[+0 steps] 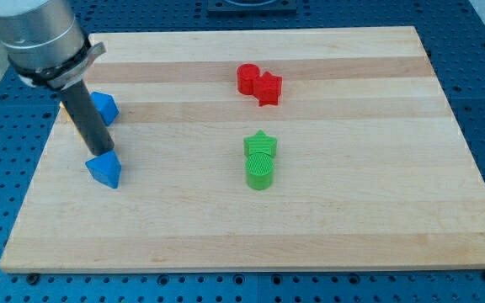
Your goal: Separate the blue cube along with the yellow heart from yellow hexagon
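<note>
My tip is at the view's left, right behind the top edge of a blue triangular block. A second blue block, its shape unclear, lies just above, partly hidden by the rod. A thin yellow-orange sliver shows at the rod's left side; I cannot make out its shape. No yellow heart or yellow hexagon can be made out; the rod and the arm hide that spot.
A red round block and a red star touch each other at the top middle. A green star sits against a green cylinder in the middle. The wooden board rests on a blue perforated table.
</note>
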Tool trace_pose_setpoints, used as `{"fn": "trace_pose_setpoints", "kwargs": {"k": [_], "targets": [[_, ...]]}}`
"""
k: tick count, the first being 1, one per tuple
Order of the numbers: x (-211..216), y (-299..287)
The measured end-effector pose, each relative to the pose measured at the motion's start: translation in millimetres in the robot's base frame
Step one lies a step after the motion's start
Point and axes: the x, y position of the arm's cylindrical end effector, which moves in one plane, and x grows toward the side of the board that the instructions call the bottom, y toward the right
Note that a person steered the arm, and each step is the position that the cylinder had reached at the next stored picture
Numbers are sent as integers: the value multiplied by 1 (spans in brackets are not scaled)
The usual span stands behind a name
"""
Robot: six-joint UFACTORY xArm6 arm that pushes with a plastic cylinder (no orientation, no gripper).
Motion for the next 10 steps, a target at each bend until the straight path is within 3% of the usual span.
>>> {"fn": "trace_pose_setpoints", "kwargs": {"k": [2,3,6,8,10], "targets": [[-39,68],[-69,74],[-122,-63],[-122,-75],[-112,-46]]}}
